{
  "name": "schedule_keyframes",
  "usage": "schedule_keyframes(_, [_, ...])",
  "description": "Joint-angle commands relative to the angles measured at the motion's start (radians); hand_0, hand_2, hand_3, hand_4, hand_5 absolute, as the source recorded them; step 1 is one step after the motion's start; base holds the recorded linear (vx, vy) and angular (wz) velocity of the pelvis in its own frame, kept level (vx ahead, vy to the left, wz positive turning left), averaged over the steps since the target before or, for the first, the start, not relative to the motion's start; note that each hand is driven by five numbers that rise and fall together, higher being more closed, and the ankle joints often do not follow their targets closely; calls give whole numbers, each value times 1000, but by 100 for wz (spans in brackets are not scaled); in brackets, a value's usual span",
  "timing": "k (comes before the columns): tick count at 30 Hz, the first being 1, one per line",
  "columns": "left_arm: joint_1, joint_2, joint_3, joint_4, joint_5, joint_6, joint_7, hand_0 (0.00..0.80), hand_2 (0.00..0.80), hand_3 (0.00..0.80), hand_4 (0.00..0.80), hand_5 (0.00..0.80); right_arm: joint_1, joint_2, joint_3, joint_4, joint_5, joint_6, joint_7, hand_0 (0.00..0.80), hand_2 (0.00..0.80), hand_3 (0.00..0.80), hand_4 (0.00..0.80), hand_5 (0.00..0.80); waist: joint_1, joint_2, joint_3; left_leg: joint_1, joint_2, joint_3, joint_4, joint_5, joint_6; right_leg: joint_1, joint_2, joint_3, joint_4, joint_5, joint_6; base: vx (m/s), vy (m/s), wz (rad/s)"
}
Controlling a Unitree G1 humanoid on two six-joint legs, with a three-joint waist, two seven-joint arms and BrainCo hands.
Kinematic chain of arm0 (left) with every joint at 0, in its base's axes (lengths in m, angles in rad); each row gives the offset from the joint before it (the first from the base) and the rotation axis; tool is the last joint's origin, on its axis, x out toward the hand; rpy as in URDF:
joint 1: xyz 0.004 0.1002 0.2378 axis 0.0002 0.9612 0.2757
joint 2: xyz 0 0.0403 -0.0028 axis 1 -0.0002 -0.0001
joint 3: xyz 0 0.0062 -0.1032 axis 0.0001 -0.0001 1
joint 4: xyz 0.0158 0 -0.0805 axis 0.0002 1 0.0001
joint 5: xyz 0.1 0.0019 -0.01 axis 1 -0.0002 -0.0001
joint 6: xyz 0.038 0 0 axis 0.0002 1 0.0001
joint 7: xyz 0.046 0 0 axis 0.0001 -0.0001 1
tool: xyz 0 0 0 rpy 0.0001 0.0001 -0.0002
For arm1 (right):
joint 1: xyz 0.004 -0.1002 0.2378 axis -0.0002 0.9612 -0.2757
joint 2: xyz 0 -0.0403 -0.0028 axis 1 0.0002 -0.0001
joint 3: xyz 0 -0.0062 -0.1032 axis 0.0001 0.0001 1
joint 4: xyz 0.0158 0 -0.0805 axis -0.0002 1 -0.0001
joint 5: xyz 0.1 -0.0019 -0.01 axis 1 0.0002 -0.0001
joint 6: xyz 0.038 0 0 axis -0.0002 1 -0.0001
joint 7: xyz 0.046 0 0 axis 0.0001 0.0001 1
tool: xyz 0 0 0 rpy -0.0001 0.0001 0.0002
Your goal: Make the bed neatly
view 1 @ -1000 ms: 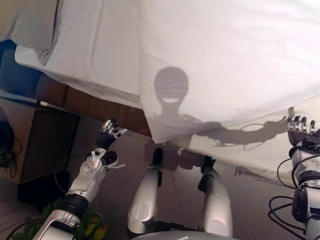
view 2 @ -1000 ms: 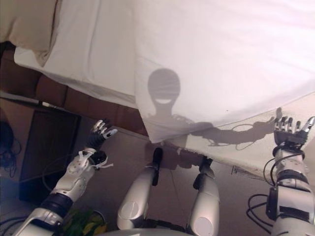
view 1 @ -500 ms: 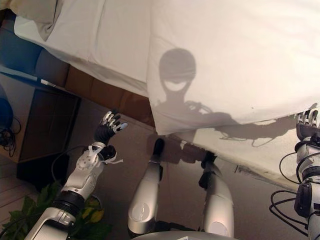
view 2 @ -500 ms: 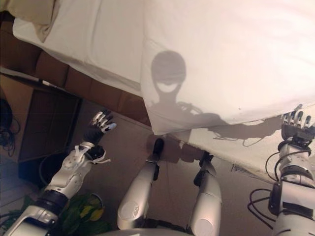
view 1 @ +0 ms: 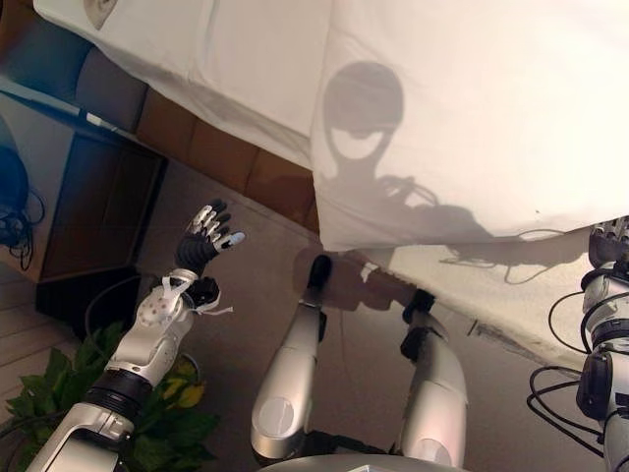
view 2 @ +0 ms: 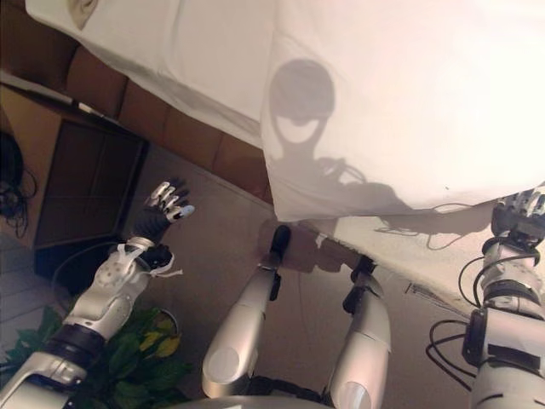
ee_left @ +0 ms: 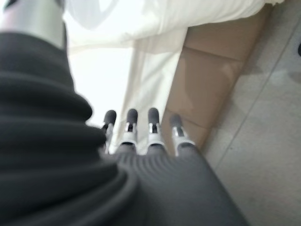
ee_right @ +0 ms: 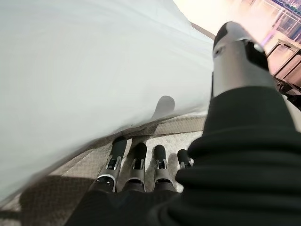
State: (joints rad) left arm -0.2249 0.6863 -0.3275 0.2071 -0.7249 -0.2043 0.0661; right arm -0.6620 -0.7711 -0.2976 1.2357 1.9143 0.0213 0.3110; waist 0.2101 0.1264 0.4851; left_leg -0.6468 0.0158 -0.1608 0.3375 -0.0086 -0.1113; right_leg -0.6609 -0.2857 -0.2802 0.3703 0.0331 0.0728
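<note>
A white duvet [view 1: 472, 118] covers the bed and hangs over its near edge. Its lower hem lies across the bare textured mattress [view 1: 511, 295]. A white sheet [view 1: 226, 59] drapes the bed's left part above the brown bed base [view 1: 221, 162]. My left hand [view 1: 201, 244] is held up over the floor, apart from the bed, fingers [ee_left: 153, 117] straight and holding nothing. My right hand [view 2: 519, 209] is at the far right, by the duvet's hem. Its straight fingers [ee_right: 136, 157] point at the mattress just under the duvet [ee_right: 70, 84], without holding it.
A dark nightstand [view 1: 88, 216] stands left of the bed base. A green potted plant [view 1: 59, 393] sits on the floor by my left arm. A pillow's corner [view 1: 98, 8] shows at the top left. Tiled floor [view 1: 246, 285] lies between me and the bed.
The whole picture has shifted, so the camera moved. My left hand has stayed raised and open. My right hand has edged closer to the duvet's hem.
</note>
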Motion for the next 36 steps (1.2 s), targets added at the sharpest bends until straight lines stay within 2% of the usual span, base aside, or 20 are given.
schedule_keyframes(1, [-10, 37, 53, -43, -35, -19, -22, 0, 0, 0, 0, 0, -18, -34, 52, -62, -10, 20, -14, 0, 0, 0, 0, 0, 13, 9, -8, -117, 12, 3, 47, 115, 41, -32, -60, 72, 134, -11, 115, 41, 16, -4])
schedule_keyframes(5, [12, 35, 67, -43, -42, -20, -40, 0, 0, 0, 0, 0, -24, -45, 56, -38, 5, 53, -43, 0, 0, 0, 0, 0, 18, 16, -4, -144, 5, -1, 87, 102, 46, -68, -61, 86, 177, -23, 108, 9, 5, -1])
schedule_keyframes(13, [75, 9, 80, -60, -15, -46, -48, 0, 0, 0, 0, 0, 89, 11, 40, -49, 50, 74, -27, 0, 0, 0, 0, 0, 9, 13, 5, -184, -1, -1, 150, 78, 54, -119, -60, 104, 221, -24, 98, -16, 23, -2])
schedule_keyframes(20, [68, 30, 86, -41, -35, -19, -34, 0, 0, 0, 0, 0, 83, -32, 28, -32, 20, 82, -17, 0, 0, 0, 0, 0, -2, 22, 4, -241, 1, 12, 278, 22, 60, -178, -72, 137, 345, -58, 85, -9, 35, -11])
schedule_keyframes(23, [80, 34, 90, -32, -40, -28, -47, 0, 0, 0, 0, 0, 53, -65, 28, -28, 17, 79, -14, 0, 0, 0, 0, 0, -2, 34, 3, -252, 1, 12, 270, 31, 59, -202, -69, 151, 356, -63, 83, 37, 10, -2])
schedule_keyframes(28, [111, 43, 106, -10, -53, -44, -74, 0, 0, 0, 0, 0, 29, -97, 23, -26, 10, 66, -32, 0, 0, 0, 0, 0, 8, 41, -3, -235, 1, 7, 223, 55, 55, -191, -59, 147, 336, -66, 79, 80, -45, 4])
schedule_keyframes(29, [113, 43, 108, -7, -53, -47, -80, 0, 0, 0, 0, 0, 23, -103, 22, -26, 14, 64, -34, 0, 0, 0, 0, 0, 8, 41, -9, -225, 1, 2, 219, 35, 52, -182, -57, 153, 337, -87, 88, 42, -73, 6])
schedule_keyframes(30, [112, 44, 110, -9, -52, -46, -84, 0, 0, 0, 0, 0, 12, -109, 21, -30, 17, 58, -37, 0, 0, 0, 0, 0, 11, 45, -3, -228, 3, 4, 197, 71, 53, -188, -57, 143, 325, -61, 77, 26, -66, 9])
schedule_keyframes(32, [113, 44, 106, -11, -51, -55, -88, 0, 0, 0, 0, 0, -4, -117, 23, -39, 17, 41, -44, 0, 0, 0, 0, 0, 13, 49, -1, -223, 5, 2, 169, 89, 52, -188, -54, 140, 317, -60, 75, 17, -69, 9])
schedule_keyframes(33, [113, 46, 102, -12, -52, -60, -91, 0, 0, 0, 0, 0, -19, -126, 24, -42, 17, 32, -50, 0, 0, 0, 0, 0, 16, 50, -7, -215, 4, -1, 162, 70, 49, -182, -54, 147, 324, -86, 86, 104, -83, 7])
schedule_keyframes(36, [119, 53, 104, -11, -58, -62, -104, 0, 0, 0, 0, 0, -64, -148, 26, -49, -6, 18, -64, 0, 0, 0, 0, 0, 27, 54, -9, -209, 4, -3, 143, 82, 49, -177, -58, 138, 327, -91, 85, 50, -75, 12])
